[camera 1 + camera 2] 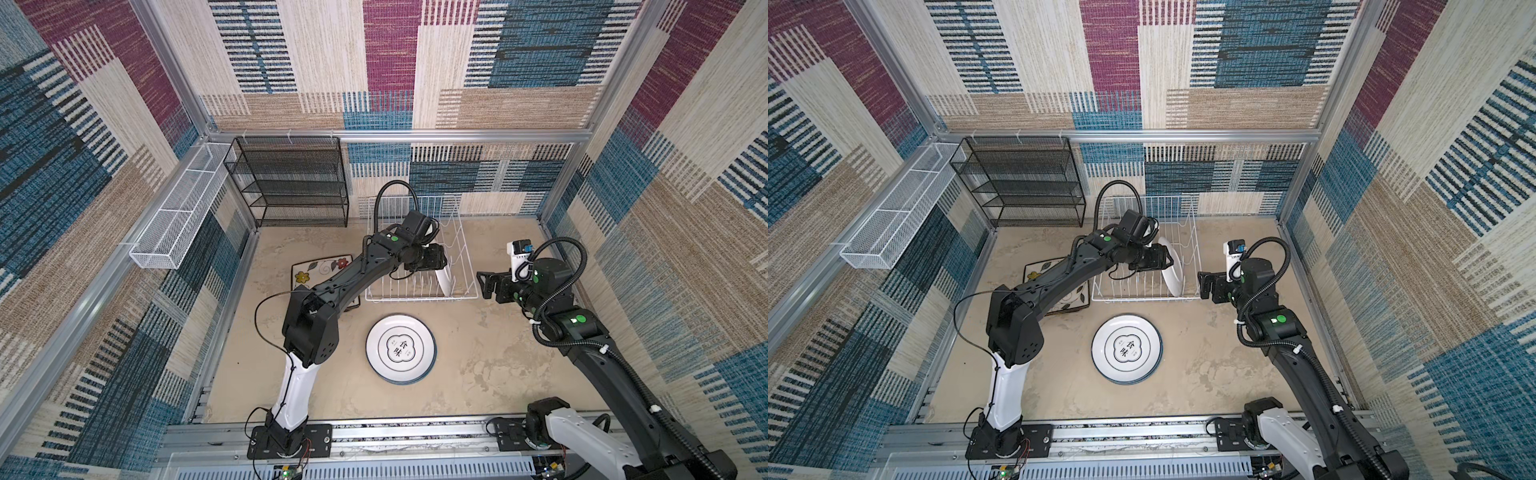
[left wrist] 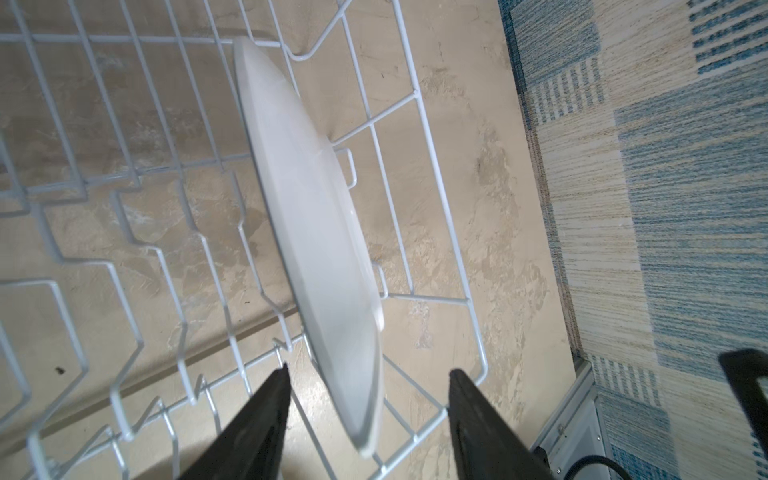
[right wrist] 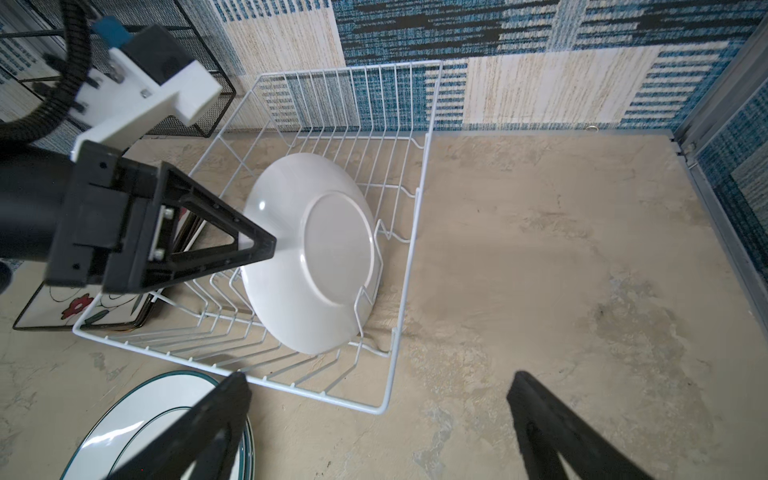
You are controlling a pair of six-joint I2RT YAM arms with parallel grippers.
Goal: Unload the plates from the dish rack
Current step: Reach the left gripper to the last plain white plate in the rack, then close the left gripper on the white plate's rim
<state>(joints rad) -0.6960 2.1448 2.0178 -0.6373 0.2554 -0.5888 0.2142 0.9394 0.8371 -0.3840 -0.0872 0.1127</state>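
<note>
The white wire dish rack (image 1: pixel 419 297) (image 1: pixel 1142 299) (image 3: pixel 415 232) stands at the back of the table. One round white plate (image 1: pixel 444 280) (image 1: pixel 1172 274) (image 2: pixel 316 216) (image 3: pixel 316 249) stands on edge in it, near its right end. My left gripper (image 1: pixel 444 259) (image 2: pixel 370 370) reaches into the rack and is open, its fingers either side of that plate's rim with a gap on both sides. Right of the rack my right gripper (image 1: pixel 484 284) (image 3: pixel 379 378) hovers, open and empty. Round dark-rimmed plates (image 1: pixel 401 348) (image 3: pixel 166 415) lie flat in front of the rack. Square floral plates (image 1: pixel 320 270) (image 3: pixel 75 307) lie to its left, partly under my left arm.
A black mesh shelf unit (image 1: pixel 286 183) stands at the back left. A long white mesh basket (image 1: pixel 178 216) hangs on the left wall. Patterned walls close in three sides, and an aluminium rail (image 1: pixel 415 432) carrying both arm bases runs along the front.
</note>
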